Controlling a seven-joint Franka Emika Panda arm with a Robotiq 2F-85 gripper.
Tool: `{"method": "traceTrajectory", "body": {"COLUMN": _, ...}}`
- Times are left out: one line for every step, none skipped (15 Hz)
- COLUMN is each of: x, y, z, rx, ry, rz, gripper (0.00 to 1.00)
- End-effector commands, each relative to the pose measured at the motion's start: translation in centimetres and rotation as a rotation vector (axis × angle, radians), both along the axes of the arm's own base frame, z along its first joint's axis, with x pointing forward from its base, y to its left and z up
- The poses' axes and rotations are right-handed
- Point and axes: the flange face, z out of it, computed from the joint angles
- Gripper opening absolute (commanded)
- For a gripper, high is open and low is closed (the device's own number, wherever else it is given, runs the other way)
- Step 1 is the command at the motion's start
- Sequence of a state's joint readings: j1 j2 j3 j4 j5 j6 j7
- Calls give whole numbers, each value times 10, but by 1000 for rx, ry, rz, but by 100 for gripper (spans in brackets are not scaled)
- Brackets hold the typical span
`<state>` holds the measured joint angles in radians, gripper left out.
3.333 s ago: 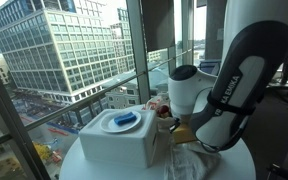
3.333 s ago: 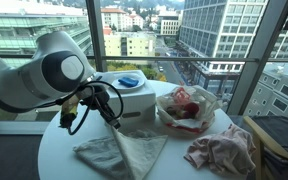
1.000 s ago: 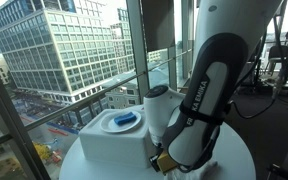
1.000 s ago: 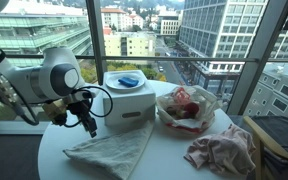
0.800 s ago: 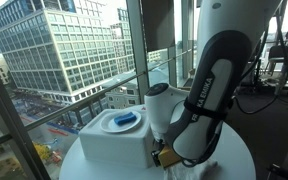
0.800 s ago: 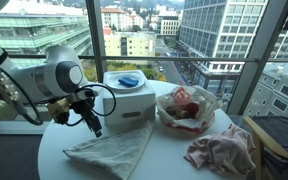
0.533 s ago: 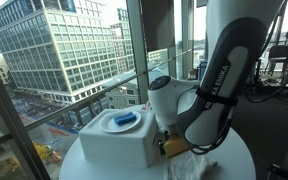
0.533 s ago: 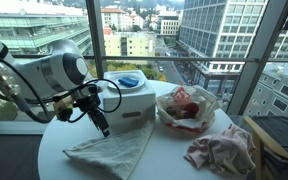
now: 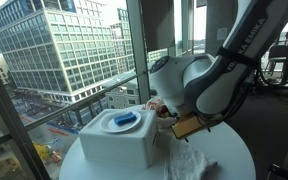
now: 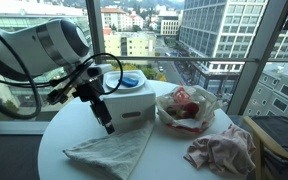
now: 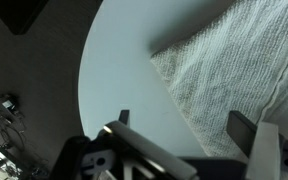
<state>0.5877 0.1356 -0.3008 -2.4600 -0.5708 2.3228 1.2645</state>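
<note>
The gripper (image 10: 108,126) hangs above the round white table (image 10: 54,140) with its two fingers spread wide and nothing between them. In the wrist view the gripper (image 11: 184,125) looks down on bare tabletop and on the grey towel (image 11: 224,70), apart from both. The towel (image 10: 114,150) lies crumpled and partly folded near the table's edge, directly below the fingertips, with one side reaching up to the white box (image 10: 134,100) that carries a blue sponge on a white plate on top. Toward the window edge sits a clear bag with red contents (image 10: 184,105), and a pinkish cloth (image 10: 219,150) lies bunched at the table's far edge.
</note>
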Motion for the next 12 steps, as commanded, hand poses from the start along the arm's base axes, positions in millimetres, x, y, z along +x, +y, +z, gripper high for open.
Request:
{"method": "traceTrajectory", "body": {"x": -13, "y": -12, "z": 34, "rx": -2, "ry": -21, "rz": -36, "gripper": 100}}
{"method": "traceTrajectory", "body": {"x": -14, "y": -15, "z": 39, "rx": 9, "ry": -37, "rz": -36, "gripper": 100}}
{"method": "traceTrajectory", "body": {"x": -15, "y": -19, "z": 44, "rx": 26, "ry": -51, "rz": -35, "gripper": 100}}
{"method": "traceTrajectory", "body": {"x": -16, "y": -22, "z": 48, "rx": 52, "ry": -65, "rz": -33, "gripper": 100}}
{"method": "traceTrajectory", "body": {"x": -19, "y": -28, "z": 52, "rx": 71, "ry": -79, "rz": -30, "gripper": 100}}
{"method": "traceTrajectory", "body": {"x": -20, "y": -33, "z": 55, "rx": 82, "ry": -103, "rz": -36, "gripper": 100}}
{"method": "traceTrajectory", "body": {"x": -10, "y": -24, "z": 42, "rx": 52, "ry": -56, "rz": -52, "gripper": 100}}
{"method": "traceTrajectory", "body": {"x": -11, "y": -27, "z": 44, "rx": 56, "ry": -61, "rz": -58, "gripper": 100}}
{"method": "traceTrajectory", "body": {"x": -11, "y": -28, "z": 43, "rx": 54, "ry": -59, "rz": -61, "gripper": 100}}
{"method": "traceTrajectory", "body": {"x": -11, "y": -28, "z": 42, "rx": 53, "ry": -56, "rz": -59, "gripper": 100}}
{"method": "traceTrajectory", "body": {"x": -12, "y": -27, "z": 40, "rx": 52, "ry": -52, "rz": -57, "gripper": 100}}
{"method": "traceTrajectory", "body": {"x": -12, "y": -25, "z": 39, "rx": 51, "ry": -49, "rz": -54, "gripper": 100}}
